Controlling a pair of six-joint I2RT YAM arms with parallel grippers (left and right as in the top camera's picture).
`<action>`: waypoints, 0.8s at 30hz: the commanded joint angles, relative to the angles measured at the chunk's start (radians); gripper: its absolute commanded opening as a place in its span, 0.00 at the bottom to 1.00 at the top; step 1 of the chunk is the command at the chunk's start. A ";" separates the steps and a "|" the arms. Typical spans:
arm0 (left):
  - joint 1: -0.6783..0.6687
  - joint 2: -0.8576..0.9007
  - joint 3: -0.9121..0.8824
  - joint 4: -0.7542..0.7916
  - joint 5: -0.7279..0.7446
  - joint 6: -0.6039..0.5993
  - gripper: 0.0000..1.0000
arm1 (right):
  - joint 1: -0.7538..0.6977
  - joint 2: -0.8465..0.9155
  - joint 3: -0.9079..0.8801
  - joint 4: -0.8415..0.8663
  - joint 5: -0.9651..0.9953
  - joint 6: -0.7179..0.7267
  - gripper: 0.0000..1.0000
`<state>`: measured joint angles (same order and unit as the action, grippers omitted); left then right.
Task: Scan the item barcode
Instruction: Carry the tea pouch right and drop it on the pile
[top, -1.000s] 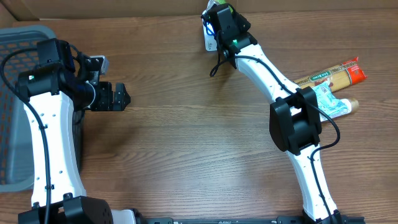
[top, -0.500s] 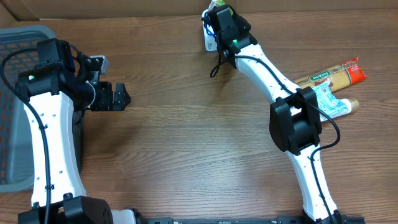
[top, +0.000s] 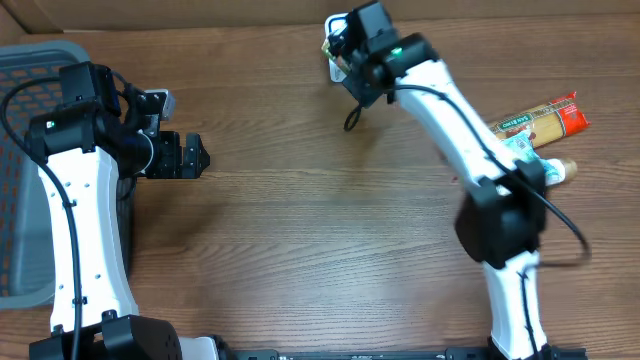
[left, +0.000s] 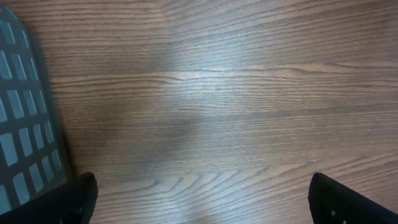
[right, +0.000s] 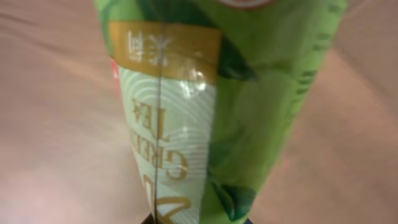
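Right gripper is clamped shut on the tea pouch, holding it up at the far edge of the counter, a bit right of the middle. The pouch is glossy, crinkly green plastic with leaf shapes, a pale green panel with wavy lines and a gold band. You can read "GREEN TEA" in gold letters running along the seam. There's also white writing on the gold band, too blurry for me. No barcode showing on the side the wrist cam sees.

Left gripper is wide open with nothing in it, hovering near the left edge just beside the basket, which is grey plastic with a grid of square holes.

The counter is brown wood grain, smooth, with a bit of glare. Loads of open room across the middle and near edge between the two arms. By the right edge lies a long pasta pack, clear with red ends and a green label, touching a couple of other packets.
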<state>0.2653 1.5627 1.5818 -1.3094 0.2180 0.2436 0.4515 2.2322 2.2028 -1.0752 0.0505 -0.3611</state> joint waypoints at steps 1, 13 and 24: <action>-0.002 -0.007 0.004 0.002 0.014 0.022 0.99 | -0.047 -0.184 0.024 -0.141 -0.343 0.194 0.04; -0.002 -0.007 0.004 0.002 0.014 0.022 1.00 | -0.399 -0.193 -0.167 -0.495 -0.061 0.426 0.04; -0.002 -0.007 0.004 0.002 0.014 0.022 1.00 | -0.522 -0.194 -0.469 -0.335 -0.122 0.440 0.66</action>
<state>0.2653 1.5627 1.5818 -1.3090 0.2176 0.2436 -0.0723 2.0529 1.7306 -1.4208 -0.0429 0.0681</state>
